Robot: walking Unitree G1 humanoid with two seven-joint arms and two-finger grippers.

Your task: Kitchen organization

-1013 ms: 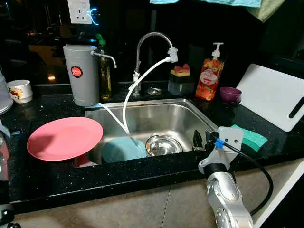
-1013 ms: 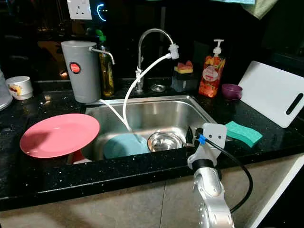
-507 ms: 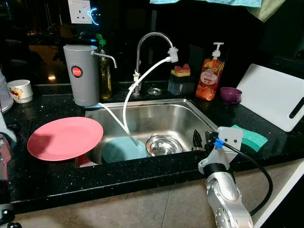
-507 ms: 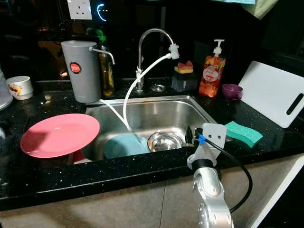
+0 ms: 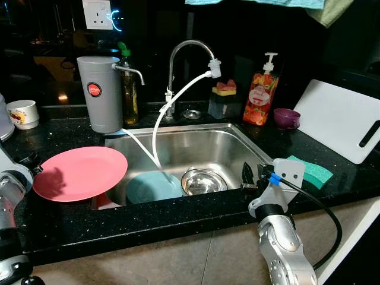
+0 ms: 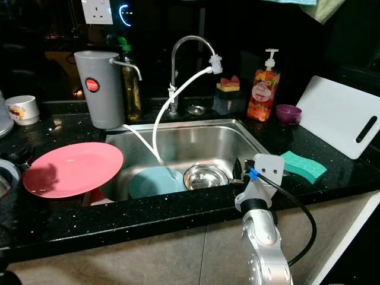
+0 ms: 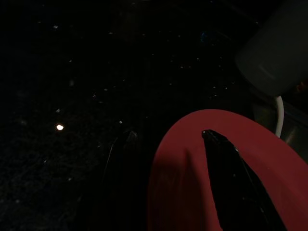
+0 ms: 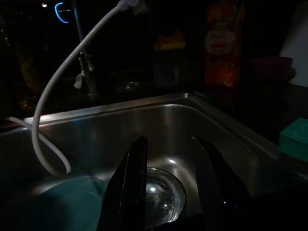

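Black speckled counter (image 5: 148, 222), pink plate (image 5: 80, 172) overhanging steel sink (image 5: 196, 145). Left gripper (image 7: 168, 139) spread astride its rim; right gripper (image 8: 168, 187) parted above steel bowl (image 5: 203, 181). Probably rigid, slick, breakable; best pinched at the rim.

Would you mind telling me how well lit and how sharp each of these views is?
Head views: sharp, with the sink brightly lit and glare on the steel bowl; the backsplash is dark. Left wrist view: very dark, only the pink plate stands out. Right wrist view: dim, highlights on the sink wall and bowl.
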